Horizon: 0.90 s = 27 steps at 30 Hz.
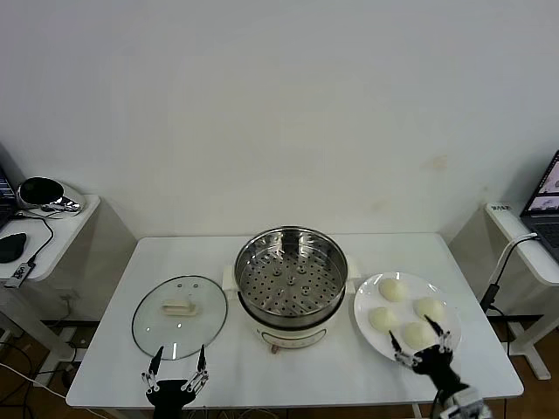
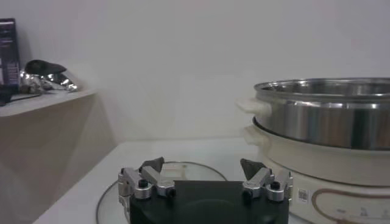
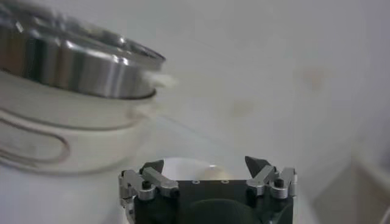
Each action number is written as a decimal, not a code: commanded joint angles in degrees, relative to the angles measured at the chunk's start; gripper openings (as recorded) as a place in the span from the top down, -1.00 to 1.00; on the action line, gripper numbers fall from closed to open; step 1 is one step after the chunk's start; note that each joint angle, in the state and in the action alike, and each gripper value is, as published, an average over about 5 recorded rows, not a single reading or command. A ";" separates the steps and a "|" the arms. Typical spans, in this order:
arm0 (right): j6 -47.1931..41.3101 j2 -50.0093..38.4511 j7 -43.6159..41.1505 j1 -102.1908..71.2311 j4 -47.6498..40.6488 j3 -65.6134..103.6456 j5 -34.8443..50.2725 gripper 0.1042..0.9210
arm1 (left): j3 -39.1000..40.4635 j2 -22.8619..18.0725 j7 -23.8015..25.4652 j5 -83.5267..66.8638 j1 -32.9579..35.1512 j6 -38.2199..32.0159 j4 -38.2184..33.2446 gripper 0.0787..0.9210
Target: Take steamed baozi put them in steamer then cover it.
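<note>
Several cream-white baozi [image 1: 393,289] lie on a white plate [image 1: 364,302] right of the steamer [image 1: 291,279]. The steamer is a shiny steel pot with a perforated tray on a white base; its tray holds nothing. It also shows in the left wrist view [image 2: 323,122] and the right wrist view [image 3: 73,67]. The glass cover [image 1: 179,315] with a cream handle lies flat on the table left of the steamer. My right gripper [image 1: 422,346] is open high above the table, not yet at any baozi [image 1: 418,333]; one bun shows between its fingertips [image 3: 186,168]. My left gripper [image 1: 178,365] is open high above the table, in front of the cover.
The white table [image 1: 262,371] carries the cover, steamer and plate in a row. A side desk with a helmet-like object [image 1: 45,194] stands at the far left. Another desk with a laptop [image 1: 546,205] stands at the far right.
</note>
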 commanded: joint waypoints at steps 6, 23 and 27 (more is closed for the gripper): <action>-9.88 -20.40 -16.71 14.77 -5.63 -0.72 -12.81 -0.76 | 0.19 1.12 -1.04 3.76 -1.01 1.13 0.14 -0.77; -2.24 -28.54 -49.71 68.44 -29.84 -51.97 -12.19 -0.76 | -2.50 1.71 -0.10 5.15 -0.49 0.94 -1.18 -0.77; 0.82 -26.31 -51.38 75.86 -33.66 -61.93 -10.48 -0.76 | -3.35 1.75 0.05 5.06 -0.90 1.01 -1.18 -0.77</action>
